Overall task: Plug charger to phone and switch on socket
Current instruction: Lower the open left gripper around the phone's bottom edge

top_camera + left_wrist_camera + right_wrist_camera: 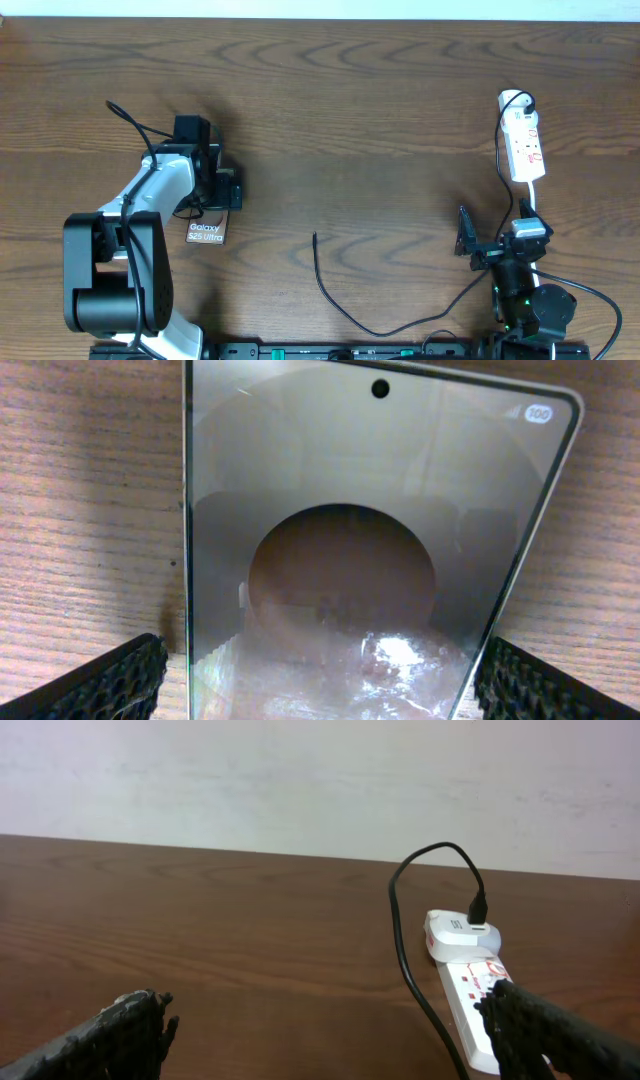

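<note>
The phone [207, 233] lies flat at the left of the table, white lettering facing up. My left gripper [222, 192] hovers over its far end, open. In the left wrist view the phone's glossy face [350, 510] fills the space between the two fingers [330, 685], which stand just off either edge. The charger [330, 295] is a thin black cable with its free tip at mid-table. The white socket [522, 140] lies at the far right with a black plug in its far end. My right gripper [497, 240] sits near the socket's front end, open and empty [330, 1030].
In the right wrist view the socket [465, 980] lies ahead to the right, and the black cable [400, 940] loops up from its plug and runs back along its left side. A pale wall stands behind the table's far edge.
</note>
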`<state>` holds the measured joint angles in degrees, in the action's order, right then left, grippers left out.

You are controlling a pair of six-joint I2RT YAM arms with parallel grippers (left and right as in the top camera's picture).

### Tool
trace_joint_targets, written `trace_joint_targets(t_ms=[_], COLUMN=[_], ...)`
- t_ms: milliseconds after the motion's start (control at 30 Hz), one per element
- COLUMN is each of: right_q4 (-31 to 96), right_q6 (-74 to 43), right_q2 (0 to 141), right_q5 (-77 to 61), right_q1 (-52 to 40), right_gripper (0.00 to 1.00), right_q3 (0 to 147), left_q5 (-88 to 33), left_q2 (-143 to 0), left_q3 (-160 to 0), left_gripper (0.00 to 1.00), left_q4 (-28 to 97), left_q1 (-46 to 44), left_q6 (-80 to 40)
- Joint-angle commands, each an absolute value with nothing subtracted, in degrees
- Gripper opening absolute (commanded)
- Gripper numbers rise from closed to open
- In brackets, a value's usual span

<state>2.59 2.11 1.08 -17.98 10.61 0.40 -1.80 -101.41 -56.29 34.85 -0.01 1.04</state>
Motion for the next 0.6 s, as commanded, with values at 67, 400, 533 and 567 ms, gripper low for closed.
trace_joint_targets(t_ms=[67, 400, 533, 567], right_q4=[2.9, 2.9, 2.9, 2.9], right_q6=[2.6, 2.6, 2.6, 2.6], right_q2=[0.9, 0.9, 0.9, 0.9], right_q5=[-17.5, -17.5, -17.5, -17.5], right_q1=[10.0, 10.0, 10.0, 10.0], right_gripper=[0.99, 0.99, 0.99, 0.99], right_q3=[0.3, 0.3, 0.3, 0.3], left_q5=[-0.6, -0.6, -0.6, -0.6], left_q2=[-102.8, -102.8, -102.8, -102.8], left_q3=[-54.2, -54.2, -54.2, -54.2], left_gripper=[0.98, 0.98, 0.98, 0.98], left_q4=[34.6, 34.3, 33.8, 33.7], left_q1=[0.1, 0.1, 0.1, 0.1], left_q6=[0.4, 0.4, 0.4, 0.4])
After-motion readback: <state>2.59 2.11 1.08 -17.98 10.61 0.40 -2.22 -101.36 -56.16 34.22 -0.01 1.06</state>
